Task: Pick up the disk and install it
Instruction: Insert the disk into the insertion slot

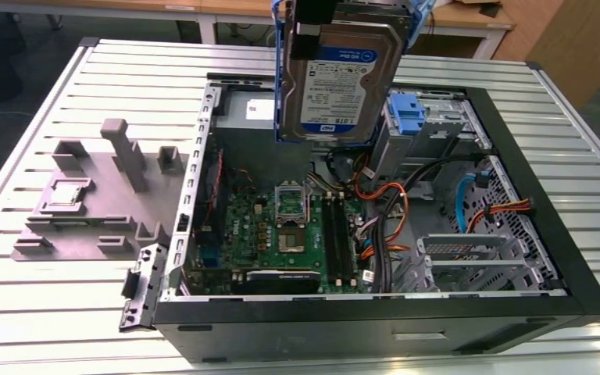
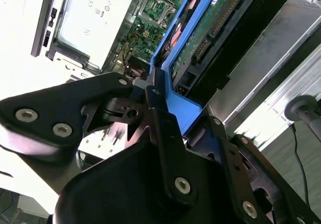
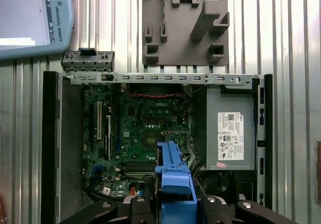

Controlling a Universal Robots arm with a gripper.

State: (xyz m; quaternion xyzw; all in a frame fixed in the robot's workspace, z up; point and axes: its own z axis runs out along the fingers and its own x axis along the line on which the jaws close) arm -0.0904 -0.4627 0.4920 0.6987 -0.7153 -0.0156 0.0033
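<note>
Claw (image 2: 150, 91) clenched on the disk (image 1: 337, 78), which hangs just beneath it above the open case (image 1: 562, 226); a steady, square hold should carry it clear of the cables (image 1: 389, 203) below

— How does the pincer (image 1: 317, 19) stand?
— High in the exterior view, pointing straight down. Its jaws are closed on the upper edge of the disk (image 1: 340, 82), which hangs below it on edge.
— And seen from the wrist?
— In the second wrist view the black fingers (image 2: 161, 118) press the disk's edge from both sides, with the bolted linkage arms (image 2: 70, 108) spread out behind them.
</note>
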